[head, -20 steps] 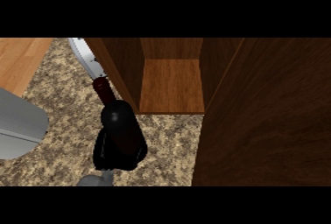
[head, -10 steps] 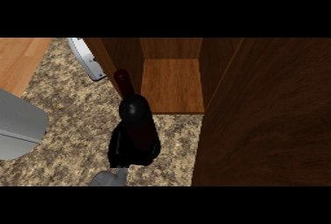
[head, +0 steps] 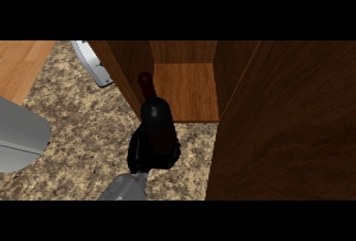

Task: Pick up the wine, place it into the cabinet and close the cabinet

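Note:
The dark wine bottle is tilted, its reddish neck pointing up the view at the front left corner of the open cabinet's wooden shelf. My left hand is shut round the bottle's lower body and hides its base, just in front of the shelf's edge. Its grey forearm comes in from the lower edge. The cabinet's dark side wall stands right beside the neck. My right hand does not show.
The open cabinet door fills the right side as a tall dark wood panel. A grey rounded shape sits at the left edge on the speckled counter. A pale metal object lies at the upper left.
My left hand has carried the bottle right and farther away, toward the cabinet opening. The neck now reaches the shelf's front corner.

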Robot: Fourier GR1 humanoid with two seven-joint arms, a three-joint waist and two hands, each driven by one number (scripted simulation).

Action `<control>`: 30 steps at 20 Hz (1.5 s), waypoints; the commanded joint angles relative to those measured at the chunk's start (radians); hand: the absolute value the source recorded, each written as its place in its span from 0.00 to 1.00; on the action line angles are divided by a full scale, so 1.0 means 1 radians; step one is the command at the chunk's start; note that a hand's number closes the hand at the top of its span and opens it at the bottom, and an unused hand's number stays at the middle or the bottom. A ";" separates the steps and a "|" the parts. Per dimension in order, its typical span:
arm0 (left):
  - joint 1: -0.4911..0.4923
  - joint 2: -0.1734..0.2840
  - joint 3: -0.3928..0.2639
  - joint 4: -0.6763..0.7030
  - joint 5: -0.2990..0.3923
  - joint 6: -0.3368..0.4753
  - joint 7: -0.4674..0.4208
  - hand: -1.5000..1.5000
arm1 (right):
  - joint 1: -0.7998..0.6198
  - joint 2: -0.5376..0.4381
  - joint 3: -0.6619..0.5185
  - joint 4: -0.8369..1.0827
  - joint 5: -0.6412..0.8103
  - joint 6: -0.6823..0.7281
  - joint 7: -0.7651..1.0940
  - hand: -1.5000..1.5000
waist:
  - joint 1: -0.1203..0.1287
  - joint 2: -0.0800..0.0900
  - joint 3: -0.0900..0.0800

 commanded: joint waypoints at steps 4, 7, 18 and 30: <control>-0.144 0.000 -0.079 0.128 0.132 0.035 -0.117 1.00 | 0.021 0.017 0.004 0.036 0.003 0.007 -0.067 0.00 | -0.004 0.001 0.000; -0.152 0.000 -0.086 0.124 0.129 0.047 -0.106 1.00 | -0.020 -0.026 -0.087 0.026 -0.102 0.020 -0.010 0.00 | -0.001 0.000 0.000; -0.409 0.000 0.033 0.403 0.235 -0.013 -0.056 1.00 | 0.040 0.023 -0.007 0.061 -0.010 0.029 -0.133 0.00 | -0.009 0.003 0.000; -0.642 0.007 0.078 0.530 0.302 0.028 -0.025 1.00 | 0.094 0.025 -0.014 0.106 -0.027 0.069 -0.205 0.00 | -0.012 0.004 0.001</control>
